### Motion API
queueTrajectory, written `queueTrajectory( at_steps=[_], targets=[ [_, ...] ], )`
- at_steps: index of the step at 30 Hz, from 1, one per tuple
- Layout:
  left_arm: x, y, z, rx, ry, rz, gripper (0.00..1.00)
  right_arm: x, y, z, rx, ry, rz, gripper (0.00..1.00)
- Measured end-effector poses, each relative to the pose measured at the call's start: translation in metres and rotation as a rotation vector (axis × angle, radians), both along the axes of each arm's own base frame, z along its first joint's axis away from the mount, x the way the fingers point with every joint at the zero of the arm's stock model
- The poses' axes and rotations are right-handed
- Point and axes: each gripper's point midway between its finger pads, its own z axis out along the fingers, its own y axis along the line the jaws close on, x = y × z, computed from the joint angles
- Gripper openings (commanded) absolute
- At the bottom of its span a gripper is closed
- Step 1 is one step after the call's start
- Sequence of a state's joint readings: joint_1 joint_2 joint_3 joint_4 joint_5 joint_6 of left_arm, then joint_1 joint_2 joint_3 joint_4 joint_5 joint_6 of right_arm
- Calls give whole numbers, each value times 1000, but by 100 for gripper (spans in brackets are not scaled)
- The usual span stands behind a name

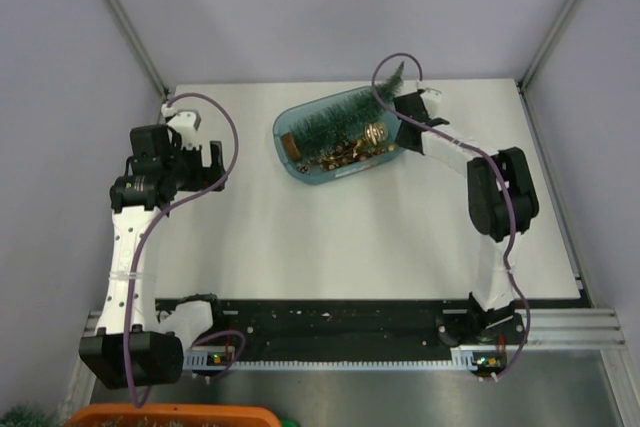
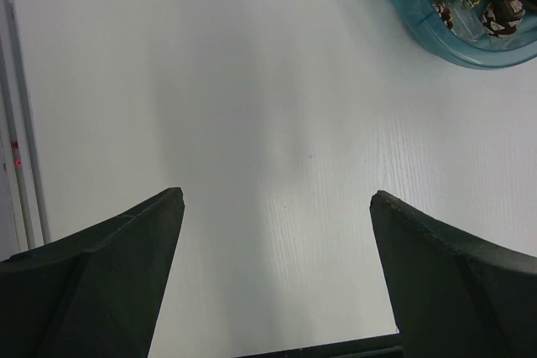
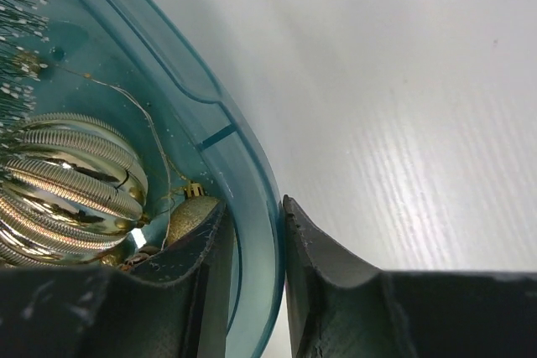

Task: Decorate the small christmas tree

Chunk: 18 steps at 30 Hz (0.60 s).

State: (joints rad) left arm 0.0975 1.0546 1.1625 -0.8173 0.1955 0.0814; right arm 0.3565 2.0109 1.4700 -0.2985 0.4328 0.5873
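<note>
The small christmas tree lies on its side in a blue tray at the far middle of the white table. Its brown base is at the left end of the tray, and its tip pokes over the rim toward the far right. Beside it in the tray are a ribbed gold ball, a smaller glittery gold ball and a thin wire.

The right tool is closed on the tray's right wall, with one finger inside and one outside.

The left tool hangs over bare table at the left, well apart from the tray, with its fingers spread wide and nothing between them.
</note>
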Motion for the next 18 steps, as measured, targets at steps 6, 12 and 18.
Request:
queueTrajectory(
  at_steps=[6,12,18],
  targets=[
    [-6,-8,-3,-16,20,-52,99,-1,-42,0,4,35,-1,39],
    [-14,-14,-9,-19,51,-111,99,7,-88,3,-30,87,-28,64],
    [-23,-17,-17,-12,86,-147,99,10,-77,19,-18,69,-7,72]
  ],
)
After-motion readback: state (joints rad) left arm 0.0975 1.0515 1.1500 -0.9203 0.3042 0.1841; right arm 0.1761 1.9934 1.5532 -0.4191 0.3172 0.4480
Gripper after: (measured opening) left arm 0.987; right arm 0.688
